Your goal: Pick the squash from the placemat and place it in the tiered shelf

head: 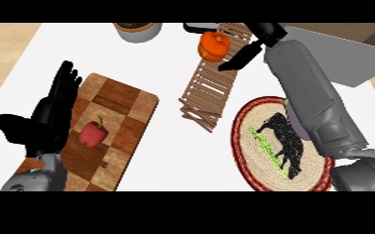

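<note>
One squash point(212, 46) sits on the tiered shelf, my right hand point(245, 49) beside it. My left hand point(51, 111) rests open.

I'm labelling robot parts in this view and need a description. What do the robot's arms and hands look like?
Both forearms are smooth grey casings, rounded and thick. The right forearm is long and tube-like; the left forearm shows only a short grey stub. The left hand and the right hand are matte black with slender fingers. No cables or markings show.
</note>
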`<state>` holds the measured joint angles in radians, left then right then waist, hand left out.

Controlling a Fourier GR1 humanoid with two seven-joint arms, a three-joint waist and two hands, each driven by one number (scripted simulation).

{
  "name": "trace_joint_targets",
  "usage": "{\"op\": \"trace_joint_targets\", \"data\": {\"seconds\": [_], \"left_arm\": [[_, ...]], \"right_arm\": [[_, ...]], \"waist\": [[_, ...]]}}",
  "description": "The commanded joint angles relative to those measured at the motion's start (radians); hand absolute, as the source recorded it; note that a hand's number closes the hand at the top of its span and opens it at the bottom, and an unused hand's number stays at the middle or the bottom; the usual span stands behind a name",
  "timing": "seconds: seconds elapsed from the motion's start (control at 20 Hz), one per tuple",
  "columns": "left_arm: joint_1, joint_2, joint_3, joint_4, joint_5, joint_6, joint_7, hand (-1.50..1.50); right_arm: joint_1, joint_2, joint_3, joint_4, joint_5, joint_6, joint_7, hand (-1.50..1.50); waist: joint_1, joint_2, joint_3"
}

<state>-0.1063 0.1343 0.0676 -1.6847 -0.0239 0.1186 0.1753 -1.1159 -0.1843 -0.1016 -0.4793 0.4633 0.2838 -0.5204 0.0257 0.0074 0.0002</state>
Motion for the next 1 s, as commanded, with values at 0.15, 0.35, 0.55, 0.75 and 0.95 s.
{"op": "trace_joint_targets", "data": {"seconds": [0.15,0.35,0.55,0.75,0.95], "left_arm": [[0.028,-0.021,0.005,0.051,-0.009,0.002,-0.09,0.0],[0.016,-0.01,0.004,0.0,0.003,-0.007,-0.023,0.0],[0.042,-0.02,-0.023,-0.02,-0.019,-0.003,-0.021,0.0],[-0.019,0.001,0.005,0.003,-0.008,-0.004,0.015,0.0],[-0.021,0.004,0.007,0.044,-0.009,-0.018,-0.031,0.0]], "right_arm": [[-0.055,0.008,-0.048,0.033,-0.054,0.066,-0.044,-1.5],[-0.093,-0.017,-0.135,0.105,-0.131,0.099,-0.062,-1.5],[-0.124,-0.118,-0.204,0.16,-0.178,0.125,0.005,-1.5],[-0.153,-0.248,-0.254,0.184,-0.213,0.169,0.086,-1.5],[-0.143,-0.367,-0.286,0.25,-0.229,0.242,0.104,-1.5]], "waist": [[-0.011,-0.003,0.0],[0.003,0.001,0.0],[0.01,0.004,0.0],[0.004,0.006,0.0],[0.018,0.017,0.001]]}}
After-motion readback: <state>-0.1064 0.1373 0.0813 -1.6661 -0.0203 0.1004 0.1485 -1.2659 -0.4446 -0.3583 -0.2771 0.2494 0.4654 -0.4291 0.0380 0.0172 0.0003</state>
